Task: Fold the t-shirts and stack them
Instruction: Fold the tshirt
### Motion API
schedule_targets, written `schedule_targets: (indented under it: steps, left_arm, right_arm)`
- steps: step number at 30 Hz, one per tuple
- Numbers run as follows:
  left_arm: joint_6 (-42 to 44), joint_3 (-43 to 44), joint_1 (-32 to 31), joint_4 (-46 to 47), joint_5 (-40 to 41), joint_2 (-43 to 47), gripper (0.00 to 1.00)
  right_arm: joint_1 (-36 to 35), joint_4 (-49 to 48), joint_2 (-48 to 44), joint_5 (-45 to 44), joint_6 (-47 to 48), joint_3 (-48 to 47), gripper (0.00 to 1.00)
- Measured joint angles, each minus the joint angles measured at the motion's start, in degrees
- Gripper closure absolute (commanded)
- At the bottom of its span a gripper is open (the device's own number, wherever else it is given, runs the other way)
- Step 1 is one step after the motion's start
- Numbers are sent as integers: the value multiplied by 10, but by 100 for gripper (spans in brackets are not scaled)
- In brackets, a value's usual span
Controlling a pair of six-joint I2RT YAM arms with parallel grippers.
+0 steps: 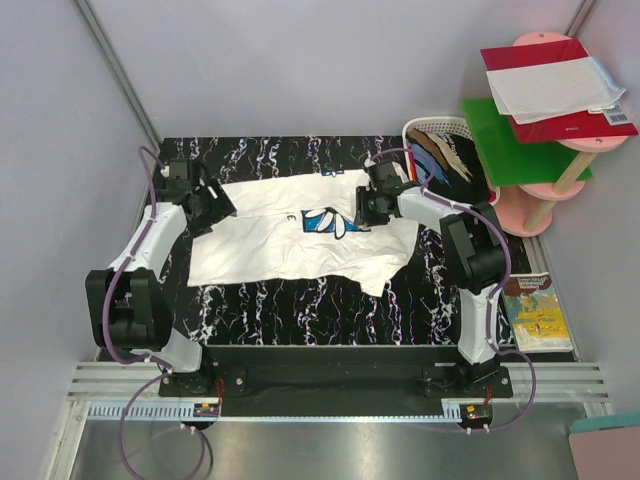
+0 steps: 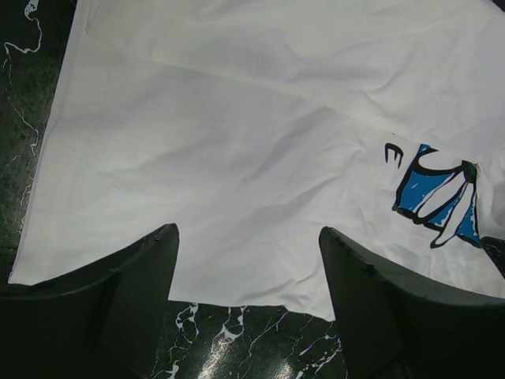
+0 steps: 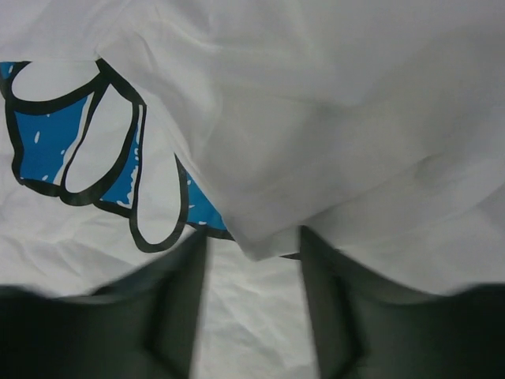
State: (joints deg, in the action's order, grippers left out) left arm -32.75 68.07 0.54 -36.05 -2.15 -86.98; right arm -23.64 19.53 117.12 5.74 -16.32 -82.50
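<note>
A big white t-shirt [image 1: 280, 245] lies on the desk [image 1: 300, 310].
It is wrinkled and partly folded, with one flap of cloth lying over part of its blue flower picture [image 1: 328, 222]. More shirts [image 1: 447, 155], dark and tan, sit bunched in the basket [image 1: 425, 128].

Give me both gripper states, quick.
Left gripper: open, over the white t-shirt, holding nothing.
Right gripper: half open and closing, a fold of the t-shirt between its fingers.
</note>
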Motion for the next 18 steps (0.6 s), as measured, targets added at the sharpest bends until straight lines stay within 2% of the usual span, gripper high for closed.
schedule_targets:
  steps: [2,6,12,18]
  left_arm:
    - [0,-2,0,1,-1,0,23]
    - [2,-7,0,2,-1,0,23]
    - [4,-15,0,2,0,-1,23]
    - [8,-27,0,2,0,-2,23]
  right_arm:
    - [-2,0,12,8,-3,-6,91]
    - [-4,1,21,14,-13,-8,100]
    - [-9,-9,13,13,-16,2,100]
    - [-16,3,-50,12,-23,33,100]
